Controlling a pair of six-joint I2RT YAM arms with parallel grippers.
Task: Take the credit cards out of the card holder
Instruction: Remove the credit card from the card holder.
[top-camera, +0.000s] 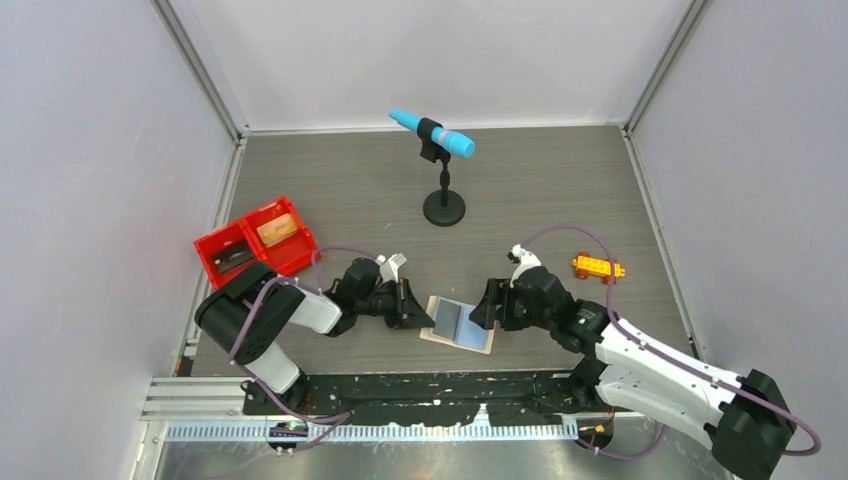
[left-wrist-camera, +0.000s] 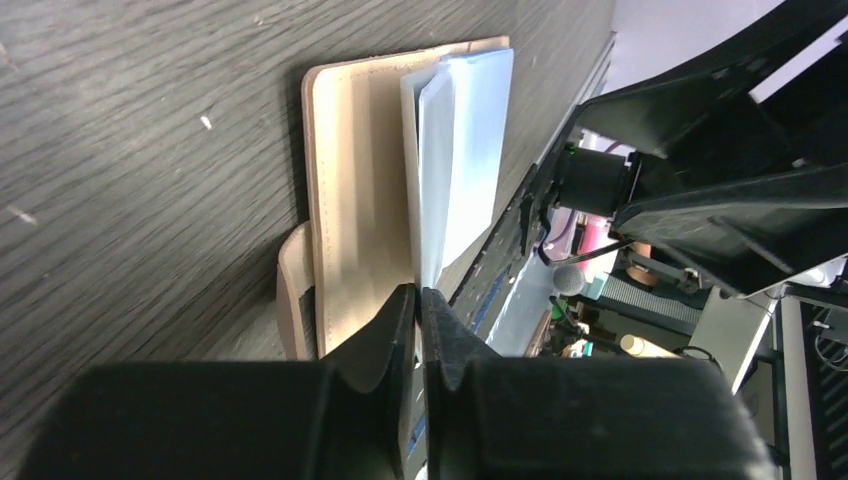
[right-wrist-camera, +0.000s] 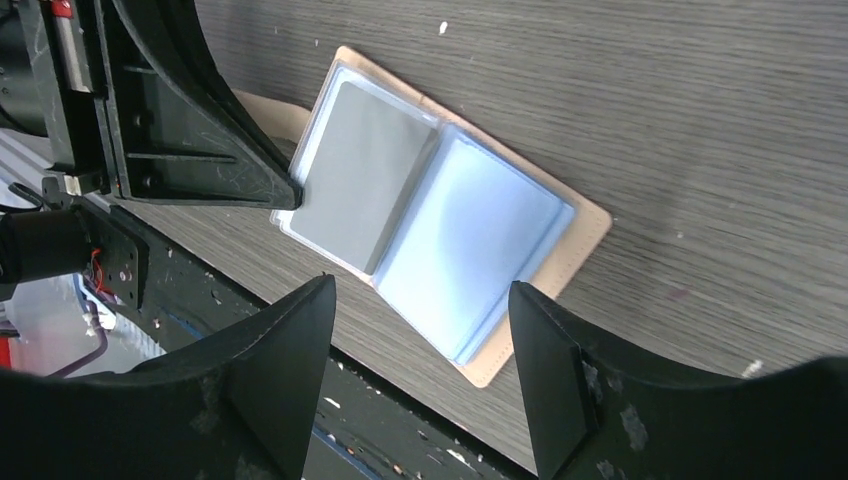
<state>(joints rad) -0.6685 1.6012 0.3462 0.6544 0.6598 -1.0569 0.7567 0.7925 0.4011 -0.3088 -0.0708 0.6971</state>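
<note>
The card holder (top-camera: 459, 322) lies open near the table's front edge, tan with blue-grey plastic sleeves (right-wrist-camera: 470, 250). One grey sleeve leaf (right-wrist-camera: 362, 190) is raised from the spread; whether it holds a card I cannot tell. My left gripper (left-wrist-camera: 419, 292) is shut on that leaf's thin edge (left-wrist-camera: 460, 130), coming from the holder's left side (top-camera: 428, 316). My right gripper (right-wrist-camera: 422, 288) stands open above the holder's near right part, holding nothing. Two credit cards lie in a red tray: a tan-orange one (top-camera: 278, 229) and a dark one (top-camera: 232, 258).
The red two-compartment tray (top-camera: 297, 257) stands at the left by the wall. A blue toy microphone on a black stand (top-camera: 443, 205) is at the back centre. An orange-yellow brick car (top-camera: 597, 266) sits right of my right arm. The black mounting rail (top-camera: 420, 385) runs just in front of the holder.
</note>
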